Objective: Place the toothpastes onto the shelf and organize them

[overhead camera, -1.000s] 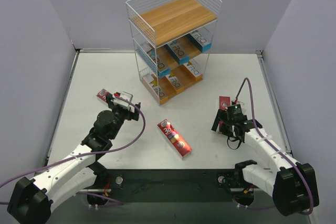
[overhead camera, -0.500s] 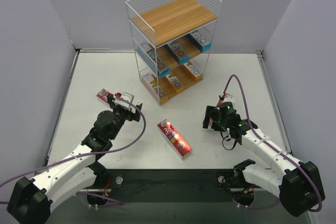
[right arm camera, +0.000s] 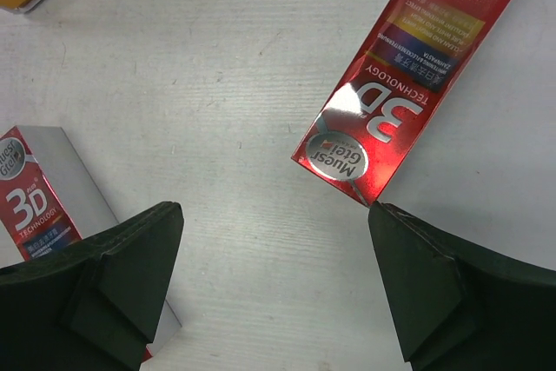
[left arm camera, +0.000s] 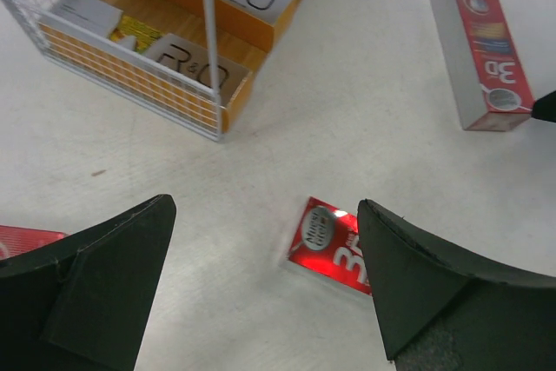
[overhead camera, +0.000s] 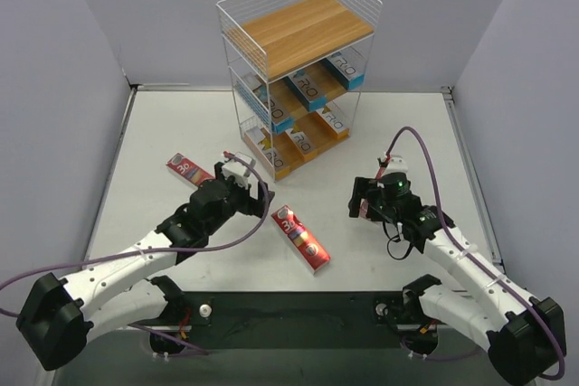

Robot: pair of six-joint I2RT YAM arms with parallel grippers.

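Observation:
The white wire shelf [overhead camera: 303, 29] stands at the back. Its middle tier holds teal-and-white toothpastes [overhead camera: 308, 89] and its bottom tier orange-and-white ones [overhead camera: 298, 142]. Three red "3D" toothpastes lie flat on the table. One is at the left [overhead camera: 184, 168]. One is in the middle [overhead camera: 300, 239], and its end [left arm camera: 328, 246] shows just ahead of my open left gripper [overhead camera: 249, 189] [left arm camera: 261, 210]. The third [right arm camera: 417, 67] lies with its corner at the right fingertip of my open, empty right gripper [overhead camera: 366, 198] [right arm camera: 276, 210], which mostly hides it from above.
The shelf's bottom front corner [left arm camera: 217, 123] stands close ahead of the left gripper. The middle carton [right arm camera: 35, 206] also lies at the left edge of the right wrist view. Grey walls enclose the white table [overhead camera: 407, 133] on three sides.
My left arm has swung right, from beside the left carton towards the middle one. My right gripper has shifted left and a little forward, its jaws standing wider.

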